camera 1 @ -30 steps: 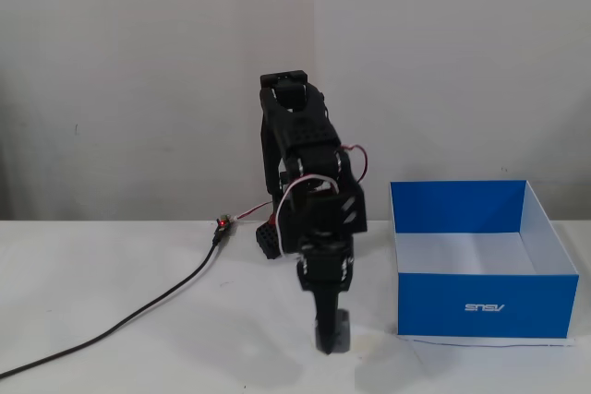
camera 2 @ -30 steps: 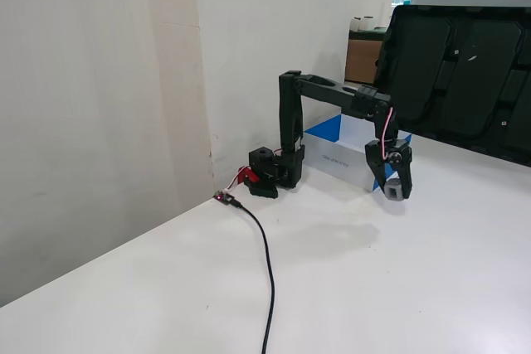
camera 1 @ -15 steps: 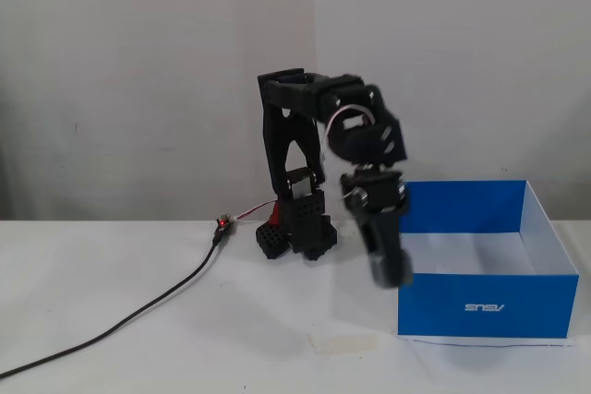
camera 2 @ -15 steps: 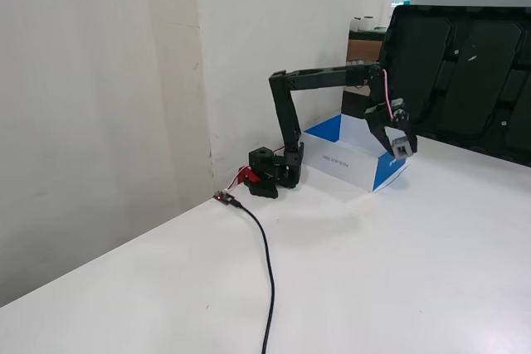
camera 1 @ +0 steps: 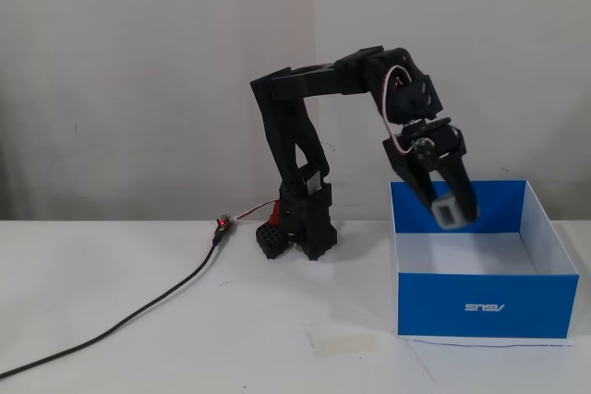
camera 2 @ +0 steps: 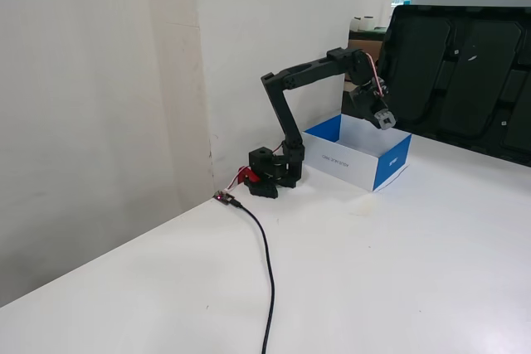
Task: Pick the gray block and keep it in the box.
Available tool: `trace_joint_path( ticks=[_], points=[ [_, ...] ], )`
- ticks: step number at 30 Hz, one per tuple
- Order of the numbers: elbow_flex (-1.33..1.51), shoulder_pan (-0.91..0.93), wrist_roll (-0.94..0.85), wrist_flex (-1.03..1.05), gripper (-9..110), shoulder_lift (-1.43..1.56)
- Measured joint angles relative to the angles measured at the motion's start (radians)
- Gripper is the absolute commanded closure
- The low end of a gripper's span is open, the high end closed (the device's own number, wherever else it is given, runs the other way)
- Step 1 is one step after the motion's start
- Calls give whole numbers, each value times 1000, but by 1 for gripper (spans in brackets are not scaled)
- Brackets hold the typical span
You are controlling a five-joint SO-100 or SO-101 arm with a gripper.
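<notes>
The blue box (camera 1: 434, 302) with a white interior stands open on the white table, at the right in a fixed view and beside the arm's base in the other fixed view (camera 2: 392, 165). My gripper (camera 1: 452, 213) points down over the box's front left part, just above rim height. It is shut on the gray block (camera 1: 449, 210), a small cube held between the black fingers. The gripper (camera 2: 384, 120) and the block (camera 2: 383, 118) also show small above the box in the other fixed view.
The arm's base (camera 1: 300, 223) stands left of the box, near the wall. A black cable (camera 1: 138, 313) runs from it to the table's front left. A strip of tape (camera 1: 343, 343) lies in front of the box. Black panels (camera 2: 465, 72) stand behind the table.
</notes>
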Motion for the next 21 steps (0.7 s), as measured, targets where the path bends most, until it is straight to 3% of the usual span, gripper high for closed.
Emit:
trace_joint_path(
  ticks=[15, 21],
  points=[
    [104, -222, 0, -21, 93, 0],
    [104, -250, 0, -25, 84, 0]
  ],
)
